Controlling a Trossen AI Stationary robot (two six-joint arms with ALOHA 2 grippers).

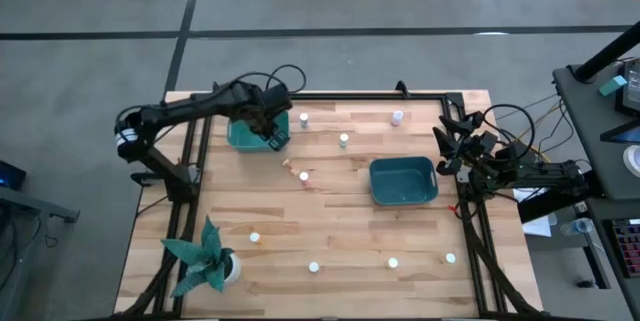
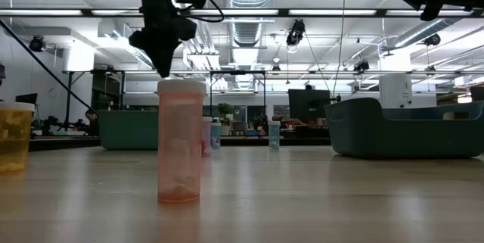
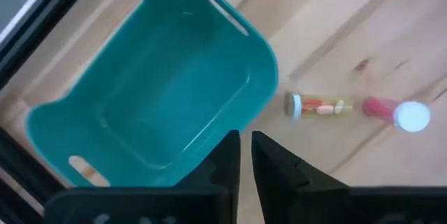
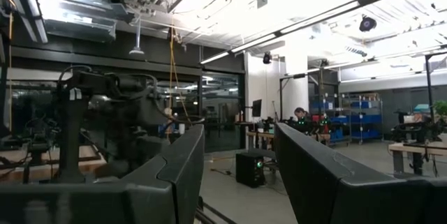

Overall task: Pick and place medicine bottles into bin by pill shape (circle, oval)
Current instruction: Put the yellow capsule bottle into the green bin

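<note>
Left gripper (image 3: 244, 155) hovered over left bin (image 3: 167, 91), fingers nearly closed, empty. Should open wide before descending on lying bottle (image 3: 318, 105). Right gripper (image 4: 237, 175) parked, open.

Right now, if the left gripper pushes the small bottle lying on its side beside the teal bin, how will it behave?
The lying bottle is a cylinder on smooth wood, so it will probably roll rather than slide. It looks light, with only a few pills showing inside, so a small nudge may send it far. The left gripper hangs above the bin.
</note>
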